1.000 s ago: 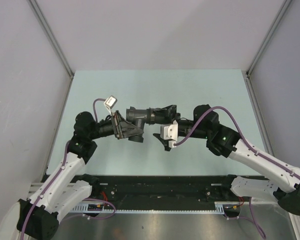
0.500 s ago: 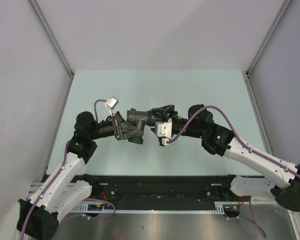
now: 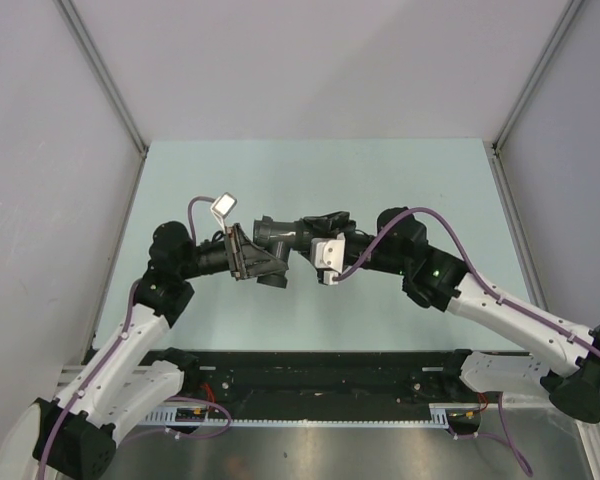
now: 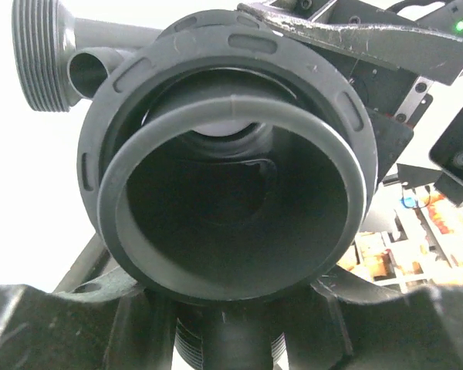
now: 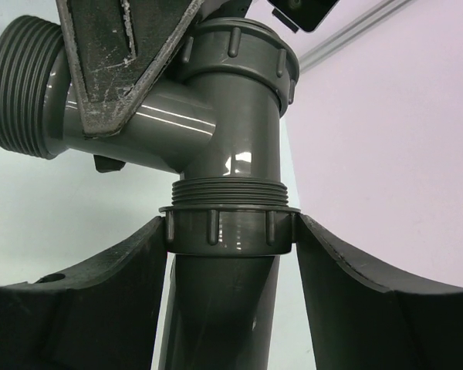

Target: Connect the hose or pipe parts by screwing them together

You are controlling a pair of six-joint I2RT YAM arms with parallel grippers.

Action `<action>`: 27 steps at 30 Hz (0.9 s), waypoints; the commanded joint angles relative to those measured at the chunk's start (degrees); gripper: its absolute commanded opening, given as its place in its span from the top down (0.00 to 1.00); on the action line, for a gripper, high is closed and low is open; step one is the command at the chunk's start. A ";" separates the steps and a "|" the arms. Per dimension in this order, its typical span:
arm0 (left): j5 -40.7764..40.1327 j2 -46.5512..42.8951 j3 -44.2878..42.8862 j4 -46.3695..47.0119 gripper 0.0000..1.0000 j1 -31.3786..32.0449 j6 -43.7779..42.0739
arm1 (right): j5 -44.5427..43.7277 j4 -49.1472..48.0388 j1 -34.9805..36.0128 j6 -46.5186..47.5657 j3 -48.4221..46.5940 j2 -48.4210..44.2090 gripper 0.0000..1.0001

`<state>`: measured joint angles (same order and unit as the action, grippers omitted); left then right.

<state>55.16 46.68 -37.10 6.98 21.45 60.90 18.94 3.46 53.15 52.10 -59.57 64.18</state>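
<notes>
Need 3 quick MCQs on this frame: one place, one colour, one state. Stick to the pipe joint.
1. The ribbed nut sits:
A. between the fingers of the right gripper
B. lying on the floor
C. inside a box

2. The branched fitting is:
A. white
B. dark grey
C. orange

3. The thread just above the nut is:
A. bare for several turns
B. fully covered
C. missing altogether

Key:
1 A, the right wrist view shows a finger against each side of the nut.
2 B, it is grey in both wrist views.
3 A, bare ridges show between the nut and the fitting body.
</notes>
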 commanded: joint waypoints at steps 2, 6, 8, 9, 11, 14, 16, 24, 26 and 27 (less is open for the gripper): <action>5.58 -2.46 -3.07 4.27 0.99 3.24 -16.32 | 6.89 -4.61 -0.59 -7.53 -1.60 0.07 0.85; 4.87 -2.73 -1.57 4.27 1.00 3.42 -28.28 | 10.32 0.03 -0.50 -12.54 -2.74 -0.37 0.94; 6.71 -1.42 -1.74 4.18 1.00 3.42 -32.76 | 12.25 2.50 -0.50 -13.86 -3.79 -0.20 1.00; 7.59 -0.19 -2.01 4.18 0.99 3.51 -34.35 | 12.96 4.95 -0.50 -13.86 -4.32 -0.02 1.00; 8.65 0.35 -1.92 4.09 0.99 3.68 -41.02 | 16.98 7.07 -1.02 -15.61 -5.64 0.59 1.00; 8.91 -0.79 -0.69 3.92 1.00 3.86 -52.35 | 24.70 10.24 -2.78 -20.09 -7.66 1.99 1.00; 11.45 -0.80 -0.34 3.83 1.00 3.86 -59.80 | 28.94 9.28 -4.79 -24.04 -7.75 2.96 1.00; 10.94 0.52 -1.12 -2.22 1.00 3.86 -76.01 | 49.60 -2.03 -13.15 -51.78 -7.84 7.53 1.00; 10.33 2.35 -1.74 -2.59 1.00 3.60 -76.29 | 51.54 -2.85 -14.64 -55.07 -7.84 8.24 1.00; 11.02 2.89 -2.44 -2.59 1.00 3.60 -75.07 | 50.59 -1.89 -14.74 -54.13 -7.84 8.06 0.93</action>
<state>64.10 47.05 -36.34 2.07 23.14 -4.14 59.11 9.15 38.30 11.16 -65.43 70.76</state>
